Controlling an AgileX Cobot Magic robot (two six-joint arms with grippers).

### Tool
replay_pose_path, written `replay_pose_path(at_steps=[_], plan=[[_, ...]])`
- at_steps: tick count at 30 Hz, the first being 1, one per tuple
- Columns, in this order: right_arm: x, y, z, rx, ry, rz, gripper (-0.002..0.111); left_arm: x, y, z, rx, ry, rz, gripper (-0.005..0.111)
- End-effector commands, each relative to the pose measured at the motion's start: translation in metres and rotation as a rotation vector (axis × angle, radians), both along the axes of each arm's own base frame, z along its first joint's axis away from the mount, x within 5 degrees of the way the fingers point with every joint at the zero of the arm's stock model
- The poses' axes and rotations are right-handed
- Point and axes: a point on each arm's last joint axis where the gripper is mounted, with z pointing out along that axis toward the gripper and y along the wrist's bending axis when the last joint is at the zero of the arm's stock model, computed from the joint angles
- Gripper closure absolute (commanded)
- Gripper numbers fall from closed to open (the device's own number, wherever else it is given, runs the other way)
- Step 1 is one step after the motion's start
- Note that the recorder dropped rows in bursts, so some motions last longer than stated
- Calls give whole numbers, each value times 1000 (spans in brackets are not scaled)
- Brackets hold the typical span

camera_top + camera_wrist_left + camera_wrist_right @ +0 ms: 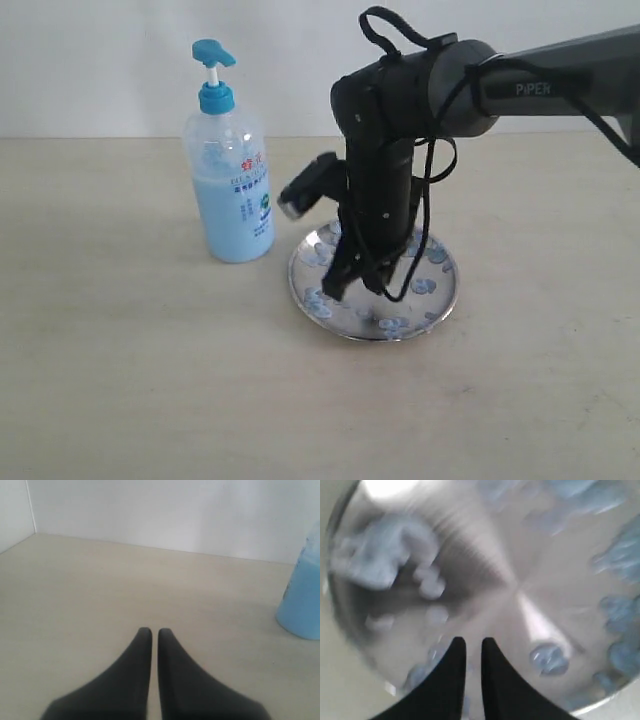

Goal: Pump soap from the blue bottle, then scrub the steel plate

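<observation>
**Item 1. Steel plate** (pixel 447 290). Round, shallow and shiny, with a raised rim. It lies flat on the table directly beneath the right pincer (pixel 356 288). In the right wrist view the plate (pixel 520 570) fills nearly the whole picture beyond the fingertips, though that view is blurred.

**Item 2. Soap.** Pale bluish blobs (pixel 422 286) are scattered over the plate on all sides of the right pincer. One distinct blob (pixel 549 659) sits just beside the fingers. More soap (pixel 230 215) fills the lower part of the bottle.

**Item 3. Right pincer** (pixel 473 642). It points down at the plate, with its tips over the plate's near half. Whether they touch the metal cannot be told. The jaws are drawn narrow, with only a thin slit between them and nothing held.

**Item 4. Blue bottle** (pixel 228 170). Clear plastic with a blue pump head and collar, a white stem and a printed label. It stands upright on the table near the right pincer, just off the plate's rim. Its base (pixel 304 595) shows ahead of the left pincer and off to one side, well apart from it.

**Item 5. Left pincer** (pixel 154 632). It is well up over bare table. The jaws are all but together, leaving a hairline gap, and they are empty.

**Item 6. Right arm** (pixel 540 88). Dark, draped with black cables (pixel 430 170).

**Item 7. Table** (pixel 120 380). A pale beige surface against a white wall (pixel 100 60).
</observation>
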Motion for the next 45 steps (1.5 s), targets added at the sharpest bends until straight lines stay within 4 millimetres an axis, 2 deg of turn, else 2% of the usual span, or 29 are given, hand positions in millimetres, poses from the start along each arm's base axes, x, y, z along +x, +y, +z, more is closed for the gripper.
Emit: replay_pose_path(at_steps=[1, 3, 5, 6, 8, 10, 12, 14, 16, 18, 21, 23, 24, 26, 29, 31, 33, 36, 38, 45], plan=[[4, -33, 9, -271, 13, 147, 107, 0, 0, 0, 6, -3, -5, 102], [23, -40, 14, -312, -206, 12, 107, 0, 0, 0, 6, -3, -5, 102], [34, -34, 18, -159, -390, -246, 107, 0, 0, 0, 6, -3, -5, 102], [34, -24, 19, -35, -407, -374, 107, 0, 0, 0, 6, -3, -5, 102], [25, -12, 16, 44, -315, -415, 107, 0, 0, 0, 6, -3, -5, 102], [7, -4, 11, 4, -119, -195, 107, 0, 0, 0, 6, -3, -5, 102], [-8, -8, 8, -54, 35, -135, 107, 0, 0, 0, 6, -3, -5, 102], [-7, -23, 16, -97, -3, -247, 107, 0, 0, 0, 6, -3, -5, 102], [-6, -44, 48, -72, -162, -422, 107, 0, 0, 0, 6, -3, -5, 102], [-20, -62, 105, 64, -357, -532, 107, 0, 0, 0, 6, -3, -5, 102], [-73, -82, 199, 305, -700, -472, 107, 0, 0, 0, 6, -3, -5, 102], [-113, -96, 239, 422, -946, -368, 107, 0, 0, 0, 6, -3, -5, 102], [-137, -104, 248, 453, -1044, -311, 107, 0, 0, 0, 6, -3, -5, 102], [-179, -118, 239, 483, -1123, -248, 107, 0, 0, 0, 6, -3, -5, 102], [-240, -138, 212, 560, -1173, -236, 107, 0, 0, 0, 6, -3, -5, 102], [-270, -144, 189, 673, -1220, -225, 107, 0, 0, 0, 6, -3, -5, 102], [-290, -146, 176, 786, -1301, -176, 107, 0, 0, 0, 6, -3, -5, 102], [-309, -147, 160, 881, -1383, -110, 107, 0, 0, 0, 6, -3, -5, 102], [-317, -151, 153, 881, -1395, -115, 107, 0, 0, 0, 6, -3, -5, 102], [-345, -179, 130, 777, -1274, -378, 107, 0, 0, 0, 6, -3, -5, 102]])
